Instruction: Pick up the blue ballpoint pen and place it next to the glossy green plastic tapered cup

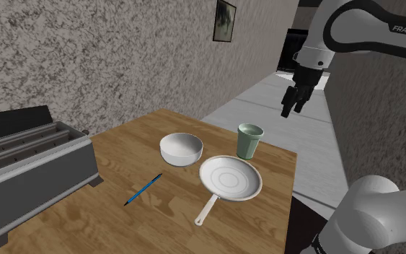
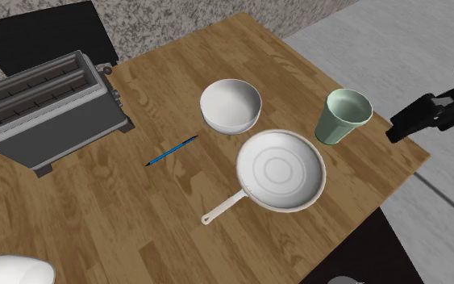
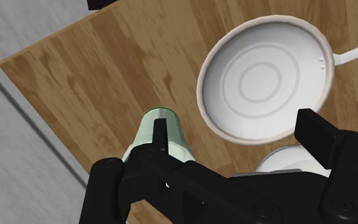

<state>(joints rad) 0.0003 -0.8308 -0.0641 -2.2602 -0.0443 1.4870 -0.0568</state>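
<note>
Your wooden table (image 1: 122, 224) carries everything. A grey two-slot toaster (image 1: 28, 162) sits at the edge on the shoulder view's left. The white arm (image 1: 352, 29) comes in above the opposite side, and the only writing you can read is "FRANKA" in white capitals on its upper link. A white frying pan (image 1: 229, 177) lies near the edge by the stand, with its handle pointing toward the shoulder camera. A white bowl (image 1: 181, 148) rests just beside the pan, closer to the middle of the table. The pale green tapered cup (image 1: 249, 140) stands upright near the corner below the arm. The black gripper (image 1: 290, 110) hangs in the air above that corner, its fingers spread wide apart with nothing held between them. The blue pen (image 1: 143, 189) lies flat around the table's middle, between toaster and pan and well apart from the cup.
</note>
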